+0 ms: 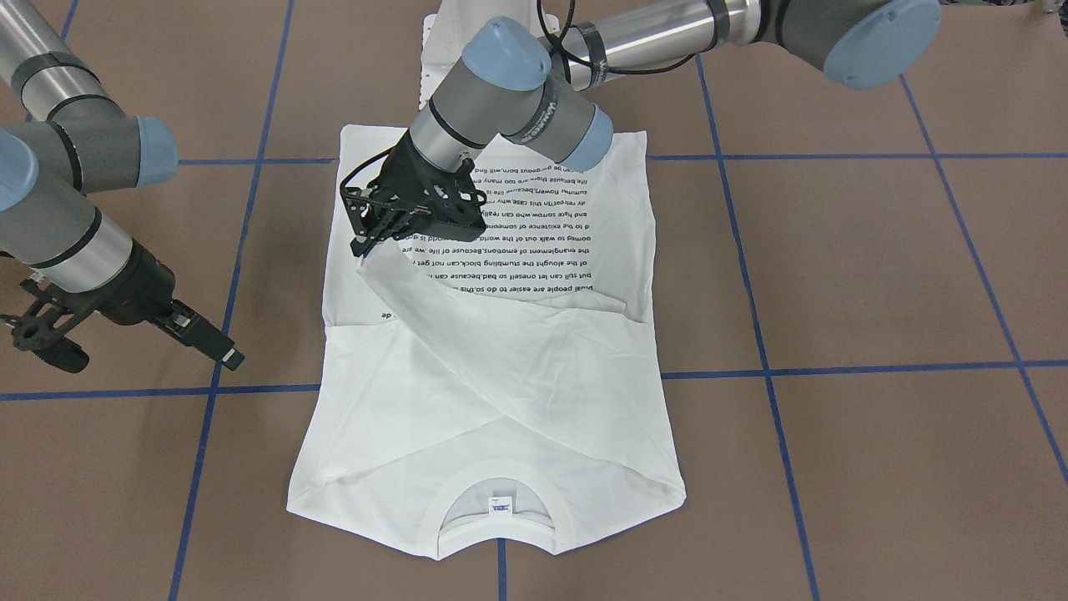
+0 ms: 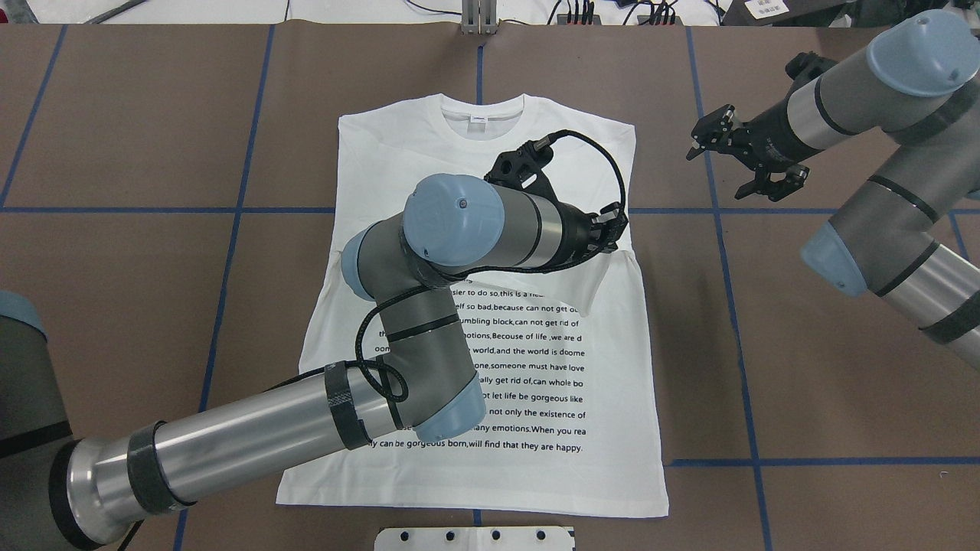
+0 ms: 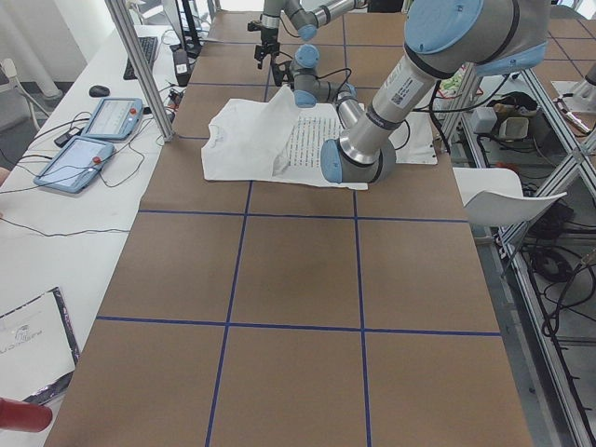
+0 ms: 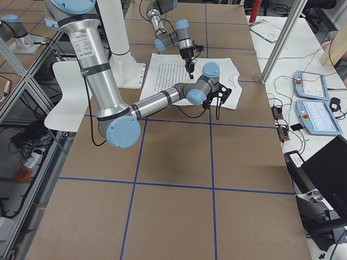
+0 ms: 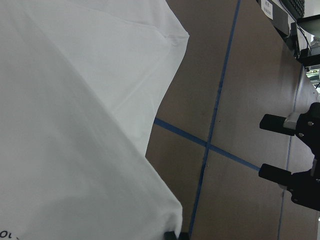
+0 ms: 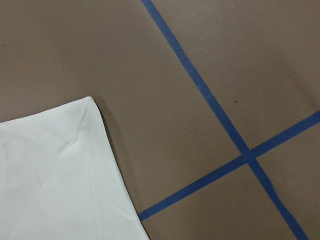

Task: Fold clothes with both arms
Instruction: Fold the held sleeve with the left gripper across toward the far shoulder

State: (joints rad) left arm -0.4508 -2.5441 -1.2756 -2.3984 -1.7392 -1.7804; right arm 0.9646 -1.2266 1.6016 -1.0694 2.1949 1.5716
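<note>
The white long-sleeved T-shirt (image 1: 501, 392) lies flat on the table, with its collar (image 1: 496, 501) away from the robot and its black text block (image 2: 528, 367) facing up. My left gripper (image 1: 365, 246) is shut on the end of a sleeve (image 1: 434, 309) and holds it raised over the shirt's edge on my right side. The sleeve runs diagonally across the chest. My right gripper (image 2: 723, 168) is open and empty, above bare table just right of the shirt's shoulder. It also shows in the left wrist view (image 5: 264, 147). The right wrist view shows a shirt corner (image 6: 60, 175).
A white metal pedestal (image 2: 475, 538) stands at the robot's edge of the table. Blue tape lines (image 1: 834, 367) grid the brown table. Tablets and cables (image 3: 93, 130) lie on a side bench beyond the table's far edge.
</note>
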